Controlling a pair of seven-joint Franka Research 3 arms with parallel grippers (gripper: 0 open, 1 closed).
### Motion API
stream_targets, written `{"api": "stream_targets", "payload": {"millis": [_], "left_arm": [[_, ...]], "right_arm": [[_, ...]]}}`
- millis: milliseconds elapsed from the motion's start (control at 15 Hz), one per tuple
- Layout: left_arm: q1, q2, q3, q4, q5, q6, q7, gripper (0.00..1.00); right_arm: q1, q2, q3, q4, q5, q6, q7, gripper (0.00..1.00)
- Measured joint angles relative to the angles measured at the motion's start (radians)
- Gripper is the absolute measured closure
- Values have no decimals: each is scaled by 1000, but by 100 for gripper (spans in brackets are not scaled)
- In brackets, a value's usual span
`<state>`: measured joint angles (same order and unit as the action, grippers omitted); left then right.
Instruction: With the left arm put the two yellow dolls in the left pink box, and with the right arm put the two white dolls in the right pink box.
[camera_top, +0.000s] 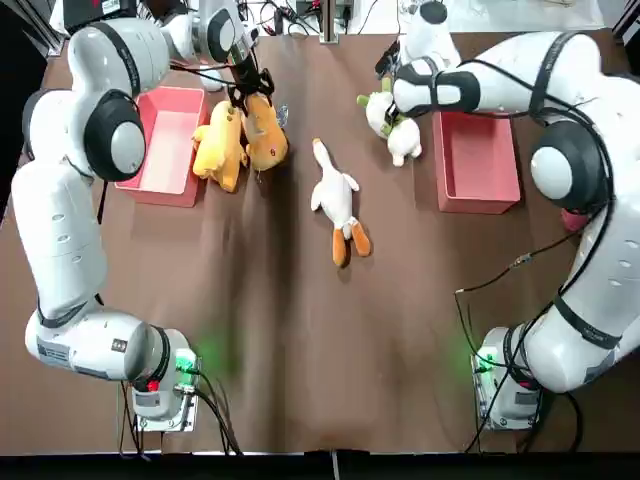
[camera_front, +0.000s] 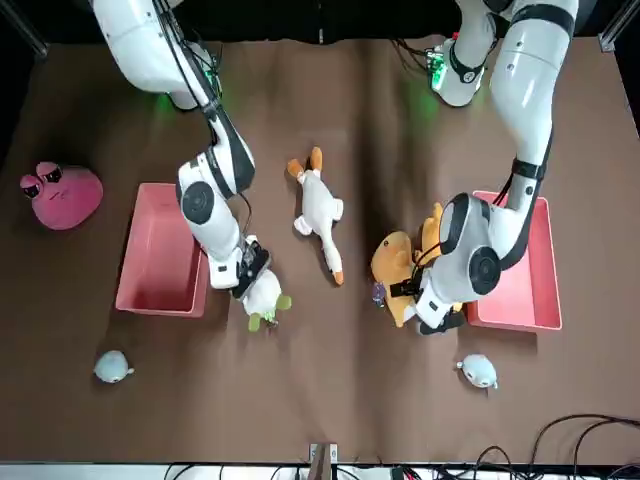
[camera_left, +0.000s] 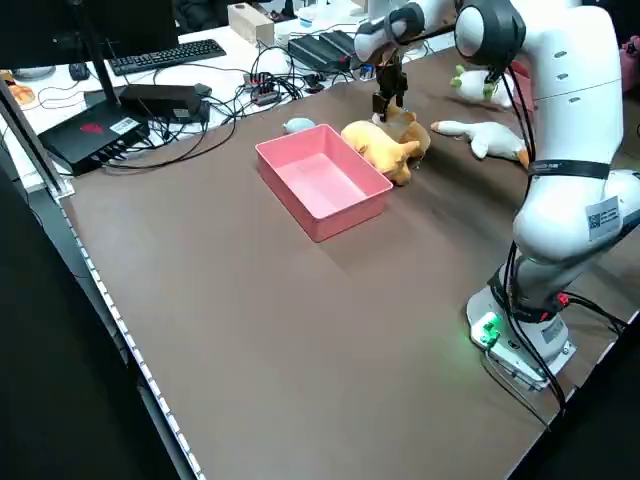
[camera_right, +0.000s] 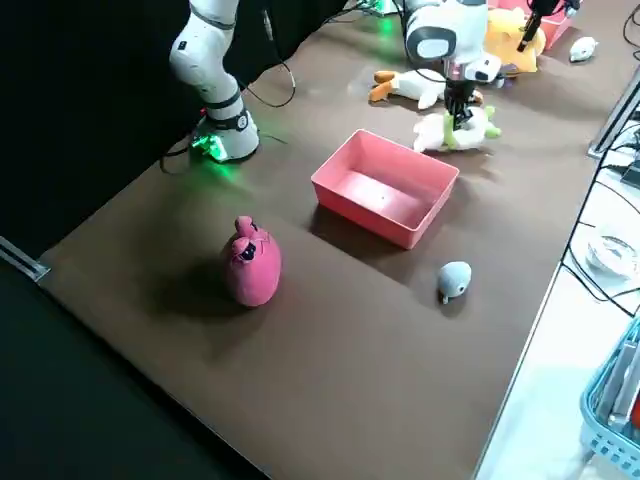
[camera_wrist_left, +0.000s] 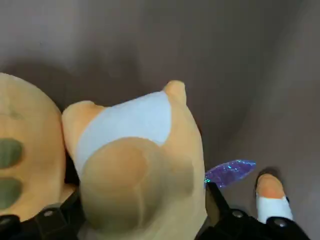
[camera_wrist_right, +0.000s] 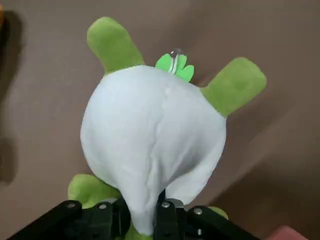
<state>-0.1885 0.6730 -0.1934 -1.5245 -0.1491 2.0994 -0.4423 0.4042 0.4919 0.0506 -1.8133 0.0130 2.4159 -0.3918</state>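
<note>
Right fingers: clamped on a fold of the frog (camera_wrist_right: 150, 125), right gripper (camera_wrist_right: 141, 212) just beside the right box (camera_top: 478, 165). Pinch looks narrow against a fat body, so the cloth could slip or the frog swivel on the lift. Dangling legs could snag the box wall if carried low

Left fingers: apart, one each side of the tan doll (camera_wrist_left: 185, 175), left gripper (camera_wrist_left: 144, 202) low over the bench (camera_top: 300, 350). One finger sits at the seam with the yellow doll (camera_wrist_left: 30, 145); closing there might nip both or shove the neighbour. Shiny tag (camera_wrist_left: 231, 172) is right by the other finger, could get caught

Further out: yellow doll lies beside the left box (camera_top: 166, 145), likely bump risk on the carry. Duck (camera_top: 336, 195) is on the bench between the boxes, within reach of a stray swing from either arm. All four dolls still to be boxed
</note>
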Motion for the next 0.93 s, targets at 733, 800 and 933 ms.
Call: {"api": "stream_targets", "payload": {"millis": [733, 800, 933], "left_arm": [[-28, 11, 2, 6, 27, 7, 0, 78], [-27, 10, 3, 8, 36, 9, 0, 85], [-23, 8, 3, 10, 42, 10, 0, 87]], "right_arm": [[-237, -335, -9, -188, 3, -195, -380, 90], [-272, -352, -9, -216, 3, -203, -431, 90], [-340, -371, -10, -267, 3, -205, -505, 90]]}}
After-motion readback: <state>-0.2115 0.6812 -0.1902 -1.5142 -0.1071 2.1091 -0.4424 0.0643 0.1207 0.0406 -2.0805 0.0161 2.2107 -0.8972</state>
